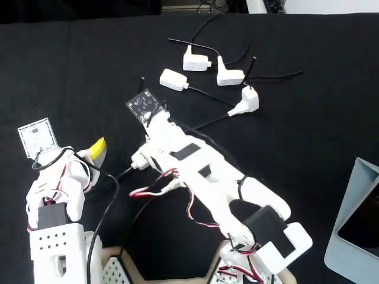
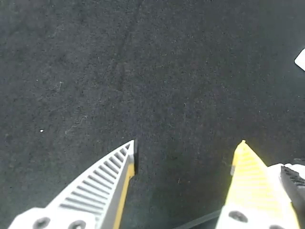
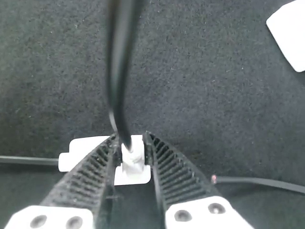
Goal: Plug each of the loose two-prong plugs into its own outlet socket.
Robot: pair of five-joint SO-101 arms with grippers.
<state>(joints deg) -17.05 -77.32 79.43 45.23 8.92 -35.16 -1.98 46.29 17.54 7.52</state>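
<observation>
My right gripper (image 3: 130, 138) is shut on a white two-prong plug (image 3: 132, 164), whose black cord (image 3: 119, 71) rises toward the camera. The plug stands against a white outlet block (image 3: 78, 151) on the black cloth; I cannot tell whether the prongs are seated. In the high view the right arm (image 1: 195, 165) stretches to the table's middle. Farther back lie three white pieces (image 1: 196, 60) (image 1: 230, 76) (image 1: 173, 80) and an angled white plug (image 1: 249, 100), all with black cords. My left gripper (image 2: 188, 143) is open over bare cloth at the near left, its yellow finger (image 1: 98, 148) visible from above.
Black cords (image 1: 207, 94) trail across the far middle of the table. A grey-blue tray (image 1: 355, 225) stands at the right edge. Square circuit boards sit on the arms (image 1: 144, 105) (image 1: 37, 137). A white corner (image 3: 288, 33) lies close beyond the right gripper.
</observation>
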